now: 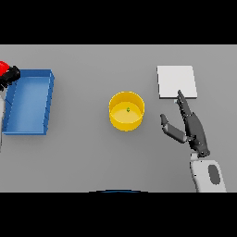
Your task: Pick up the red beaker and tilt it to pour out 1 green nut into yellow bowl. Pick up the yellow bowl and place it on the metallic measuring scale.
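The yellow bowl (pixel 126 111) stands upright at the middle of the table with one small green nut (pixel 127 109) inside it. To its right my right hand (pixel 192 127) hovers open, fingers straight and thumb spread toward the bowl, a short gap away. Beyond those fingertips lies the metallic measuring scale (pixel 176 81), a flat pale square. At the far left edge my left hand (pixel 10 75) is curled round the red beaker (pixel 3 68), which is mostly cut off by the frame.
A blue rectangular tray (pixel 46 106) sits at the left, just right of my left hand and the beaker. Grey table surface runs between the tray and the bowl.
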You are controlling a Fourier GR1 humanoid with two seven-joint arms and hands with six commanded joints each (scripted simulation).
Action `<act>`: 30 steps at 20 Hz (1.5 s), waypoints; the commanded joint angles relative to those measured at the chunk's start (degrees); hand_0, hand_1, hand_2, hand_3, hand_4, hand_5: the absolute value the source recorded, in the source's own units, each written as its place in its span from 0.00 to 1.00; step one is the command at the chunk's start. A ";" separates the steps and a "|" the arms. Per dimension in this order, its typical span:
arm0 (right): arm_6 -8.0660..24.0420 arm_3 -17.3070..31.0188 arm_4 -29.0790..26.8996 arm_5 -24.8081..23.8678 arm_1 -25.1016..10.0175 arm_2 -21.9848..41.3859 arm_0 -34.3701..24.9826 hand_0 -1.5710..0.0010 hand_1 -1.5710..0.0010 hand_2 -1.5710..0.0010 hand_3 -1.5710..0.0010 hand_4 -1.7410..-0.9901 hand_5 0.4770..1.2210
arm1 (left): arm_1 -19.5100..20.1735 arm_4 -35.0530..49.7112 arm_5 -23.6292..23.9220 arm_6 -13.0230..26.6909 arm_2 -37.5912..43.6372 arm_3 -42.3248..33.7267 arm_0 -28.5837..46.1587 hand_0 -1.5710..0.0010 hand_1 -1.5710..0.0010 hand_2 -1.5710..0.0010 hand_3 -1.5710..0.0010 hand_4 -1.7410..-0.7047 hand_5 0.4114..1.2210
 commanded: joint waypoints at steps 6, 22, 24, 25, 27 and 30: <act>0.03 -1.02 -0.12 -0.11 0.00 0.01 0.75 1.00 1.00 1.00 1.00 0.56 0.33 | -1.24 5.81 -9.29 0.05 1.87 -8.42 3.50 0.60 0.66 0.70 0.81 0.86 0.34; 2.94 -0.93 6.99 1.73 -4.07 4.21 -5.86 0.99 1.00 1.00 1.00 0.76 0.26 | -2.76 0.68 -9.59 -1.66 1.65 -9.47 3.11 0.99 0.99 0.99 0.99 0.99 0.34; 1.70 -0.12 7.49 5.89 -6.83 5.77 -9.04 0.99 1.00 1.00 1.00 0.72 0.28 | -3.10 0.81 -9.05 -2.23 1.79 -9.67 3.66 0.99 0.99 0.99 1.00 0.98 0.36; 1.86 0.48 9.48 7.27 -7.96 7.53 -11.16 1.00 1.00 1.00 1.00 0.68 0.27 | -3.50 1.07 -9.03 -1.61 1.85 -10.12 3.33 0.99 1.00 1.00 1.00 0.97 0.36; 1.99 1.76 14.16 8.78 -10.97 10.17 -13.84 1.00 1.00 1.00 1.00 0.64 0.24 | -3.01 1.00 -9.25 -2.30 1.93 -9.95 3.89 1.00 1.00 1.00 1.00 0.97 0.37; 1.97 3.07 20.98 11.02 -13.62 15.36 -18.54 1.00 1.00 1.00 1.00 0.68 0.20 | -3.55 1.55 -9.44 -2.56 1.85 -11.41 4.94 1.00 1.00 1.00 1.00 0.96 0.37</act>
